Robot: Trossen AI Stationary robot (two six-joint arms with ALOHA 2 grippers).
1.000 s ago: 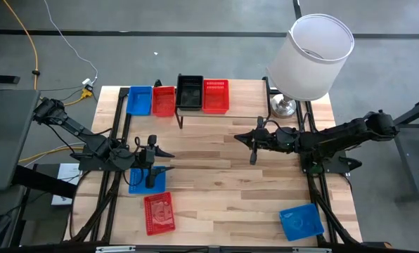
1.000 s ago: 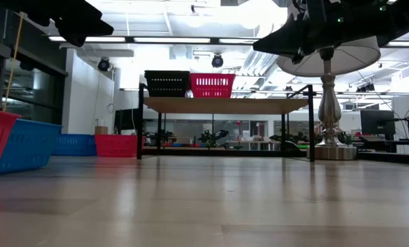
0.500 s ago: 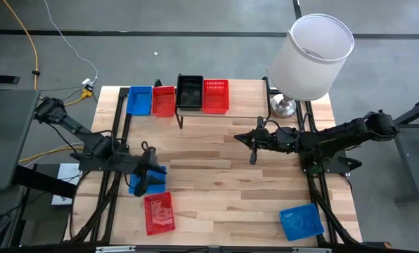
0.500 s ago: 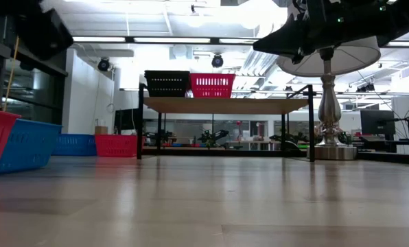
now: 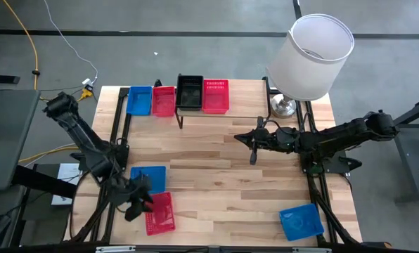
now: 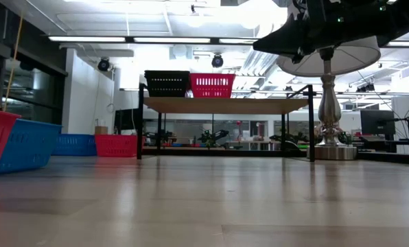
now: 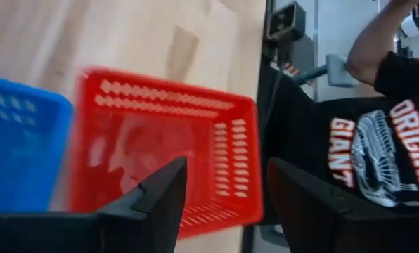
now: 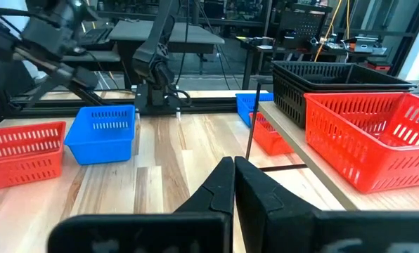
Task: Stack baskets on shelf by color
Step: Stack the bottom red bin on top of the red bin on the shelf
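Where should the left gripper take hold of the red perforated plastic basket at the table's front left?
Probably on the rim wall of the red basket, coming from above: it lies flat and open-side up, and the open left gripper hangs over its left edge.

Two dark jointed arms; black wedge-shaped gripper fingers [image 7: 160, 200].

three blue baskets [image 5: 139, 100], three red baskets [image 5: 216, 95], one black basket [image 5: 190, 91]

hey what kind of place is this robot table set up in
Probably a robotics lab or industrial workshop. The low view shows an open ceiling with strip lights and exposed ducts; the right wrist view shows dark metal workbenches beyond the light wooden tabletop, plus cabling.
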